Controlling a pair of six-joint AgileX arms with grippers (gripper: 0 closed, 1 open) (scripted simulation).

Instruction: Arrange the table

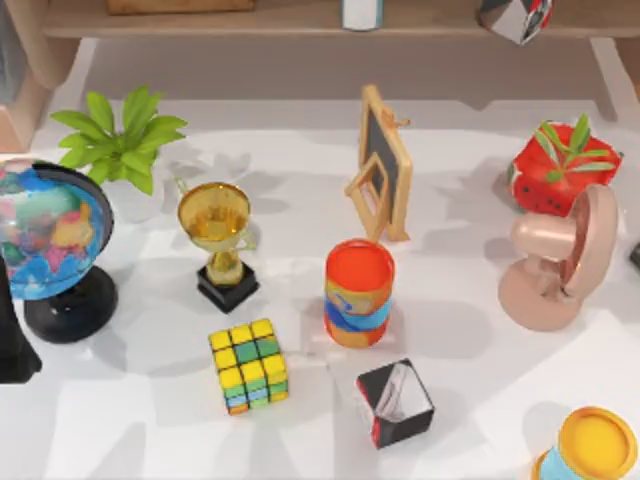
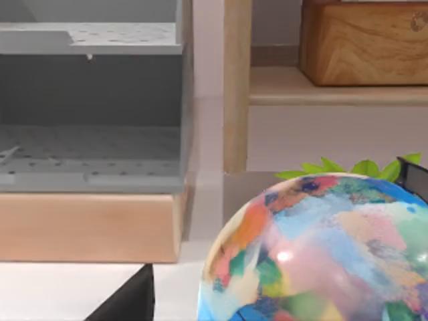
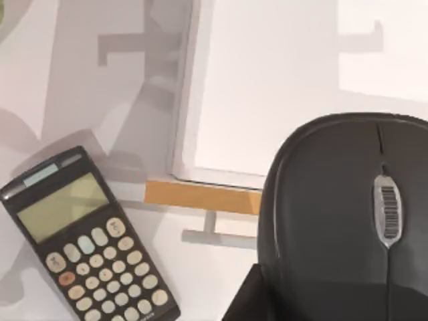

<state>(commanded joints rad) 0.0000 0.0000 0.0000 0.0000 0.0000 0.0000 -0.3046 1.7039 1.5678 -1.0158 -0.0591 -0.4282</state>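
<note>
Table: the white table (image 1: 300, 170) spreads under all the ornaments, with a wooden shelf (image 1: 300, 18) along its far edge; nothing looks sorted yet, so I judge the arranging is at an early stage.
Left side: a globe (image 1: 45, 235) stands at the left edge with a dark arm part just beside it at the left border; the left wrist view looks past the globe (image 2: 321, 247) toward a grey bin (image 2: 90, 100); whether that gripper is apart or together, I cannot tell.
Right side: the right wrist view looks down on a calculator (image 3: 87, 234) and a computer mouse (image 3: 348, 214); that gripper's state I cannot tell either.
Crowding: the trophy (image 1: 218, 240), cube (image 1: 248, 365), striped can (image 1: 359, 292) and small black box (image 1: 395, 403) stand near one another mid-table; a sideways reach could topple the tall trophy or the can.
Tall pieces: the chalkboard frame (image 1: 383, 165) and pink fan (image 1: 560, 262) look top-heavy; a brushed elbow could tip them.
Edge risk: the yellow-lidded pot (image 1: 592, 445) sits near the front right corner; a nudge may send it off.
Globe risk: round and heavy on a small base; a shove from the close left arm could roll it into the plant (image 1: 122, 140).
</note>
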